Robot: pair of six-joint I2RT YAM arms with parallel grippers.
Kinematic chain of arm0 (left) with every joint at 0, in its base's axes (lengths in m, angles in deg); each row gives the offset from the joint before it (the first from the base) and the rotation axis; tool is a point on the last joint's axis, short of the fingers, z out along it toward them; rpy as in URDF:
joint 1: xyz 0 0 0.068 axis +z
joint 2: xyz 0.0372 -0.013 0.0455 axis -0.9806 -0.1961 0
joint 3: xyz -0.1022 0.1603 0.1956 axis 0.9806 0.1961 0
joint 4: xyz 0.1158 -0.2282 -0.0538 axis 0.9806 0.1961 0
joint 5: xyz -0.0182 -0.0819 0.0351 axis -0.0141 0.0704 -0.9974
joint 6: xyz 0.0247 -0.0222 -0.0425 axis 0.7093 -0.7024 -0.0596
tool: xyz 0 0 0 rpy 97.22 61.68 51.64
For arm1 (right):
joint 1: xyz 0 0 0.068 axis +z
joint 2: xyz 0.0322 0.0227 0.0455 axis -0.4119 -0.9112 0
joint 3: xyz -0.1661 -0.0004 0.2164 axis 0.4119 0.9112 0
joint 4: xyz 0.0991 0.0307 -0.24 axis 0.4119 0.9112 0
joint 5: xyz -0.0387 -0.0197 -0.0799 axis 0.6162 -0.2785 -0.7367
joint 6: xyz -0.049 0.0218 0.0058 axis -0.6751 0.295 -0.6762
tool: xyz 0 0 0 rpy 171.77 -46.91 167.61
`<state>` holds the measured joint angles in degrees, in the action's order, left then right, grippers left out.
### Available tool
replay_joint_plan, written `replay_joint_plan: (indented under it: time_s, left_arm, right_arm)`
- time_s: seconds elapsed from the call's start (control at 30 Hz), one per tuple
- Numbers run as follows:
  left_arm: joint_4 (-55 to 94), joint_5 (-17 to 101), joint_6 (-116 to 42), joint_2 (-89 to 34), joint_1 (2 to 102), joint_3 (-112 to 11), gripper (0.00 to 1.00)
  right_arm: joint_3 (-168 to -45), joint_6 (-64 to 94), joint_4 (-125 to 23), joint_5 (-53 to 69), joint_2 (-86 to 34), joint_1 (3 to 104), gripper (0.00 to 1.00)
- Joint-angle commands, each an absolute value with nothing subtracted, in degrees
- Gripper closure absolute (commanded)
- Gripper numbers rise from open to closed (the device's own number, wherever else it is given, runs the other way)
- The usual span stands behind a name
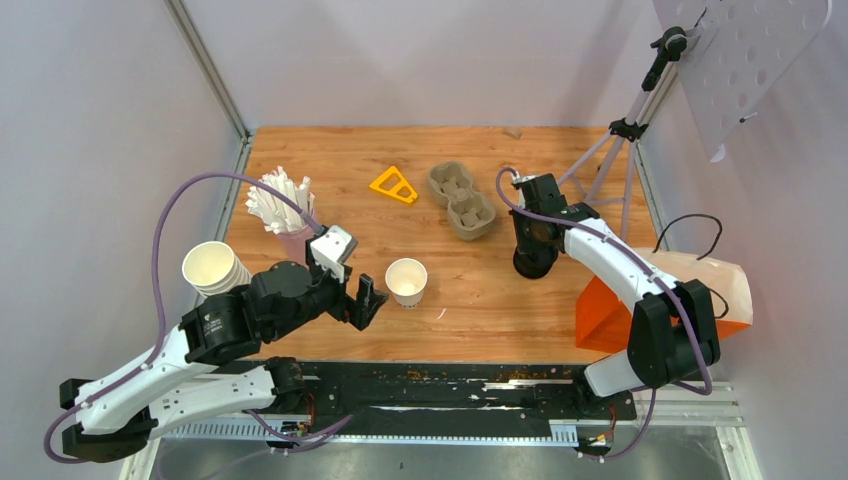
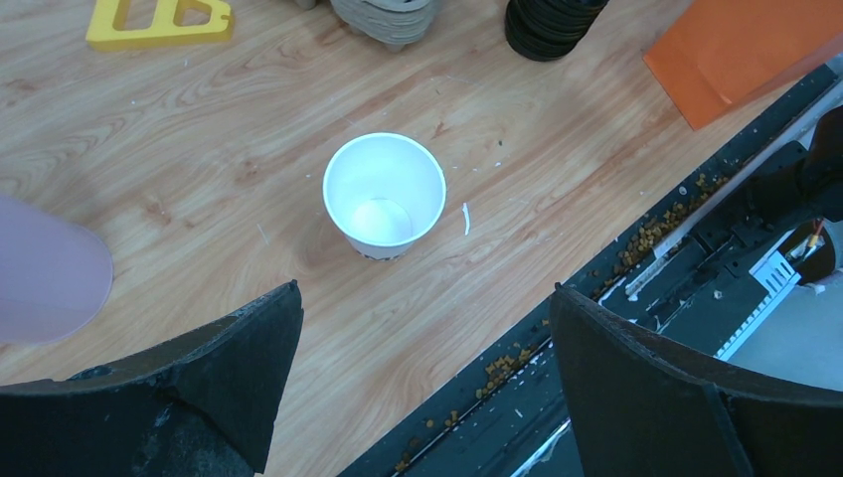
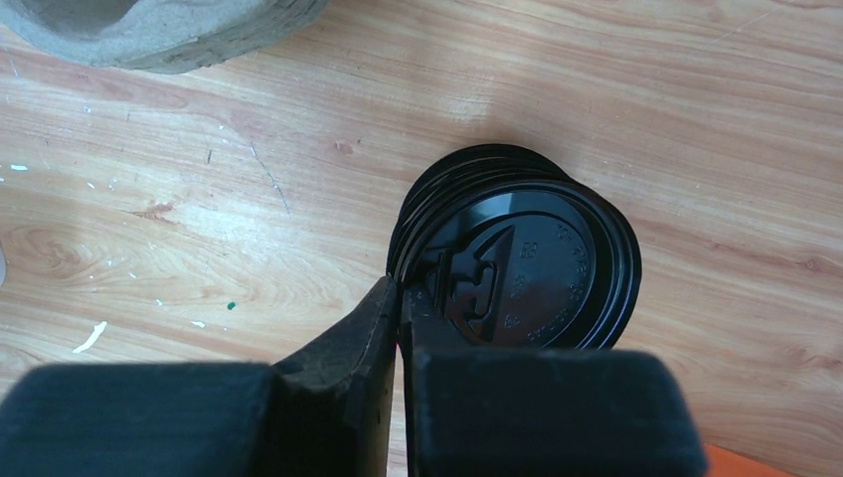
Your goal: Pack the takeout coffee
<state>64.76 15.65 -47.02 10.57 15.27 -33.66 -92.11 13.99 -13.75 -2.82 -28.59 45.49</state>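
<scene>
Cup (image 2: 384,194) of white paper, open and without a lid, is seen upright on the table (image 2: 199,149). It is placed ahead of the left fingers (image 2: 244,363) and apart from them. These fingers are spread wide, and nothing is held between them. The right fingers (image 3: 363,333) are pressed almost together on the near rim of the top black lid (image 3: 527,268). This lid is laid on a stack of lids (image 2: 542,40), near the pulp carrier (image 1: 462,198) and well apart from the cup.
</scene>
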Motion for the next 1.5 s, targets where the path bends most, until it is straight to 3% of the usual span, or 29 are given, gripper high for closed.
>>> replay_joint_plan:
  time_s: [0.0, 0.13, 0.27, 0.4, 0.5, 0.63, 0.73, 0.8, 1.27, 1.47]
  left_arm:
    - [62.48, 16.33, -47.62, 10.13, 14.91, -33.84, 0.0]
    - [62.39, 16.03, -47.7, 10.08, 14.97, -33.67, 0.0]
    - [62.58, 16.36, -47.75, 10.03, 14.97, -33.96, 0.0]
    - [62.54, 16.58, -47.77, 10.09, 14.97, -34.04, 0.0]
    - [62.55, 16.64, -47.67, 10.14, 14.9, -34.06, 0.0]
    - [62.67, 16.59, -47.69, 10.5, 14.92, -33.93, 0.0]
    - [62.81, 16.51, -47.71, 10.7, 14.95, -33.89, 0.0]
    - [62.87, 16.5, -47.71, 10.83, 14.97, -33.88, 0.0]
    - [63.54, 16.2, -47.8, 11.41, 14.91, -34.14, 0.0]
    - [63.53, 16.02, -47.77, 11.31, 14.96, -33.98, 0.0]
  right_arm:
    - [-94.68, 13.86, -13.67, -1.02, -27.41, 45.24, 0.99]
    - [-94.8, 13.63, -14.1, 1.24, -27.49, 45.24, 1.0]
    - [-95.75, 13.83, -13.14, 0.58, -28.13, 45.22, 0.86]
    - [-96.02, 13.73, -13.12, 2.33, -28.25, 45.18, 1.0]
    - [-96.18, 14.0, -12.86, 2.7, -28.49, 45.15, 0.95]
    - [-96.28, 13.94, -12.7, 2.21, -28.61, 45.07, 1.0]
    - [-96.55, 14.25, -12.61, 1.51, -28.62, 45.07, 0.9]
    - [-96.73, 14.3, -12.62, 1.38, -28.76, 45.07, 0.88]
    - [-97.1, 13.93, -12.74, -1.4, -31.65, 45.07, 0.87]
    - [-96.43, 13.61, -13.31, -0.98, -31.11, 45.02, 0.97]
